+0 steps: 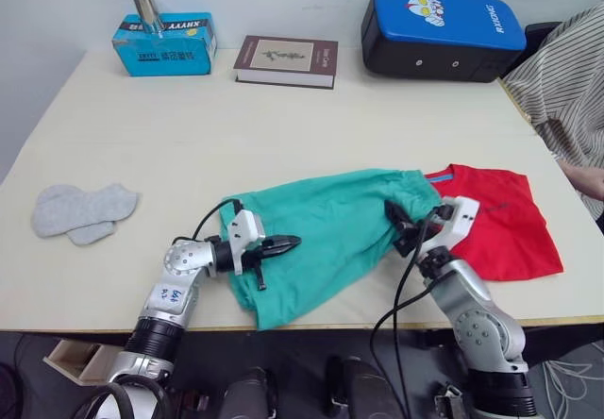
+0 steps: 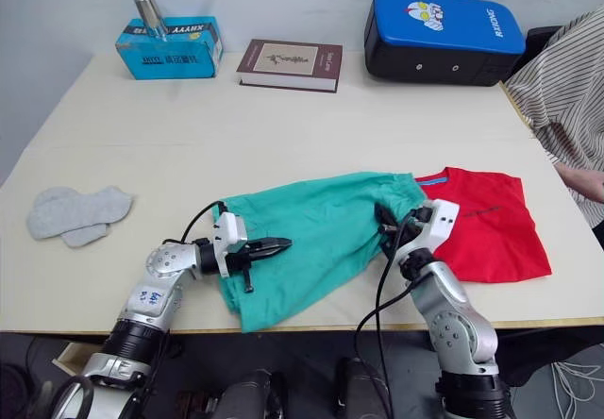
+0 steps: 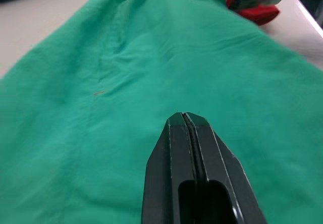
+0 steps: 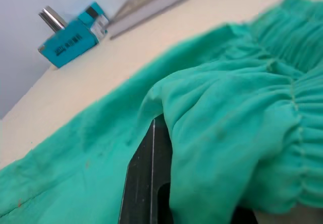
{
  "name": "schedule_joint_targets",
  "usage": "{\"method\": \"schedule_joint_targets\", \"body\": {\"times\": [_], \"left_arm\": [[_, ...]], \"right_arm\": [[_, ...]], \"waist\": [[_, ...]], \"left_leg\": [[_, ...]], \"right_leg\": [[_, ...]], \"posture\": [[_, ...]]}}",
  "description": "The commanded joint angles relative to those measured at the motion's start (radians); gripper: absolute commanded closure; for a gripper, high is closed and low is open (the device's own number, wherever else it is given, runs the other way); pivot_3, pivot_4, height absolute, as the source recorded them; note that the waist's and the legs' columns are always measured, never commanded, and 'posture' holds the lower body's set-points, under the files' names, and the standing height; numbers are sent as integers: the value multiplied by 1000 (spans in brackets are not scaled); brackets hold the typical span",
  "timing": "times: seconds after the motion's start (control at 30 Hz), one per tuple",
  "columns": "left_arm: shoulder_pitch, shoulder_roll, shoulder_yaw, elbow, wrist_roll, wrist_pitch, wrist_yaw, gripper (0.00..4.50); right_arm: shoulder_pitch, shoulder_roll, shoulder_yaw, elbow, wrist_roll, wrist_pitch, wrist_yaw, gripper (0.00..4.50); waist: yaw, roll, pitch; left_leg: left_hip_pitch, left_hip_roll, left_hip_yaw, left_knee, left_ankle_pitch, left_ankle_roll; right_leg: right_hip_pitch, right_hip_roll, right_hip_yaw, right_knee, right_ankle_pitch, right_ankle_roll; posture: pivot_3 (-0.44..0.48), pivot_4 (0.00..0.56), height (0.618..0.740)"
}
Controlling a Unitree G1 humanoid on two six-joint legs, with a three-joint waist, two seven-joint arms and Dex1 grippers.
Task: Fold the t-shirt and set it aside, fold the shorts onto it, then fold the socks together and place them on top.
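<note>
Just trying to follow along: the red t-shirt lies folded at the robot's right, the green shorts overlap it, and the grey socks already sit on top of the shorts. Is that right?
Not quite. The socks are not on the shorts; they lie by themselves on the bare table, far off to the robot's left, as the left eye view shows. The rest stands: the red t-shirt is at the robot's right with the shorts overlapping its edge.

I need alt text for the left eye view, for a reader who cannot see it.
Teal shorts lie spread on a table, overlapping a red t-shirt, with the left end effector over their left side and the right end effector at the waistband. Grey socks lie far left.
</note>
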Motion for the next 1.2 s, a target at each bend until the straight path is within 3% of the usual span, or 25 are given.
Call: {"method": "schedule_joint_targets", "body": {"times": [0.03,0.3,0.57,0.63,0.73,0.93,1.07,1.13,1.2], "left_arm": [[23,13,17,-62,18,20,53,4500],[118,52,69,-173,34,113,185,4500],[365,92,190,-430,-93,194,193,4500],[390,96,196,-446,-96,199,195,4500],[408,88,222,-456,-113,208,217,4500],[515,183,354,-476,-233,264,112,4500],[632,326,472,-482,-310,350,-8,4500],[659,382,524,-510,-388,417,-60,4500],[648,407,556,-554,-491,495,-78,4500]], "right_arm": [[-75,-78,95,-117,-183,-63,82,4466],[-199,-124,407,-117,-466,-66,245,4466],[-248,-92,516,-72,-496,7,397,4466],[-245,-68,514,-60,-466,73,410,4466],[-234,-50,498,-41,-386,142,489,3787],[-272,-168,383,-105,-113,264,784,1827],[-326,-248,221,-86,149,423,891,1827],[-359,-258,197,-24,147,430,901,1827],[-384,-221,209,58,60,349,873,2202]], "waist": [[-7,0,2],[-3,-5,5],[1,-6,6],[2,-6,6],[0,-7,6],[-7,-6,7],[-4,-7,8],[-3,-7,9],[0,-6,9]], "left_leg": [[0,-1,2,0,0,1],[2,1,0,-1,0,3],[1,0,0,2,0,3],[1,0,-2,2,-1,5],[1,0,-2,2,-1,5],[1,0,-2,2,-2,5],[1,1,-3,2,-3,6],[1,1,-3,2,-3,5],[2,2,-3,2,-3,5]], "right_leg": [[-1,-1,1,0,0,0],[-1,-1,0,0,-1,-1],[-1,-3,0,0,-1,-1],[0,-3,-1,0,-1,-1],[0,-3,-1,0,0,-2],[0,-3,-1,0,-1,-2],[0,-3,-2,0,-2,-4],[-1,-3,-2,1,-2,-5],[-1,-3,-2,1,-3,-6]], "posture": [[0,150,740],[0,150,740],[0,150,740],[0,150,740],[0,150,740],[0,150,740],[0,150,740],[0,150,740],[0,150,740]]}}
